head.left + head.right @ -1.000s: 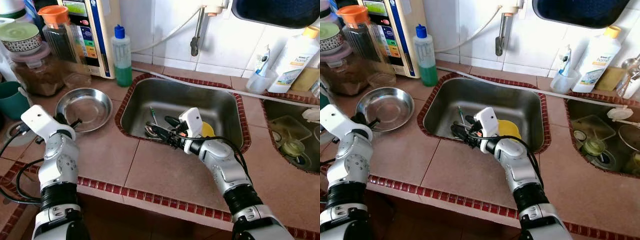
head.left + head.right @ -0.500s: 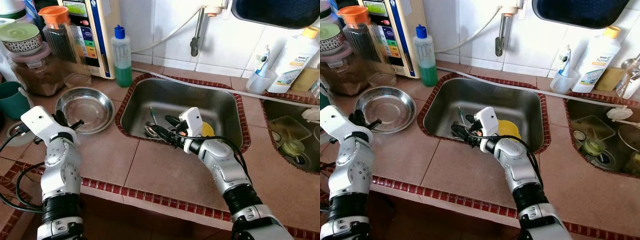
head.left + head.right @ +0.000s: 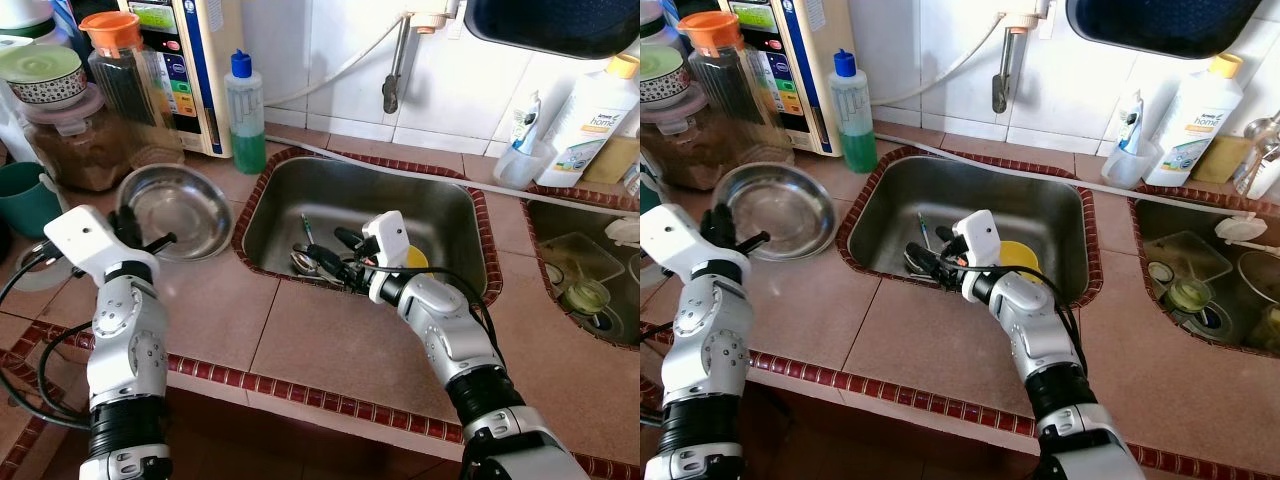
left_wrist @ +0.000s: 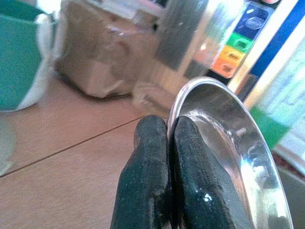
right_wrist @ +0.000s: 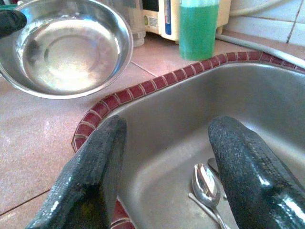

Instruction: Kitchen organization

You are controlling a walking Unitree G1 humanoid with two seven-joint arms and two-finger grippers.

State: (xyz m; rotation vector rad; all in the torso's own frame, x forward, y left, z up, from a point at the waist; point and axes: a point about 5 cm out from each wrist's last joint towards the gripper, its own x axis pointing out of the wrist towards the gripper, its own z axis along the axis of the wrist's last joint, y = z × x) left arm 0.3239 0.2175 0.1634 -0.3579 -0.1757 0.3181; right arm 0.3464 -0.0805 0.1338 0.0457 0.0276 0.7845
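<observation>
At left of frame the left gripper point(image 3: 143, 232) pinches the steel bowl point(image 3: 178, 208)'s tilted rim to lift it off the counter point(image 3: 310, 345), while the right gripper point(image 3: 335, 262) hangs wide open, empty, over spoons point(image 5: 208, 183) in the central sink point(image 3: 430, 205).

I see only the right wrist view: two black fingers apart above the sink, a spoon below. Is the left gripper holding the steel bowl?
Observer: Yes. In the left wrist view the left gripper is shut on the rim of the steel bowl.
Operator: Is the bowl flat on the counter?
Observer: No, it is tilted; the side at the gripper is raised.
Operator: What else lies in the sink near the spoon?
Observer: A yellow object sits behind the right gripper, and a green-handled utensil lies beside the spoon.
</observation>
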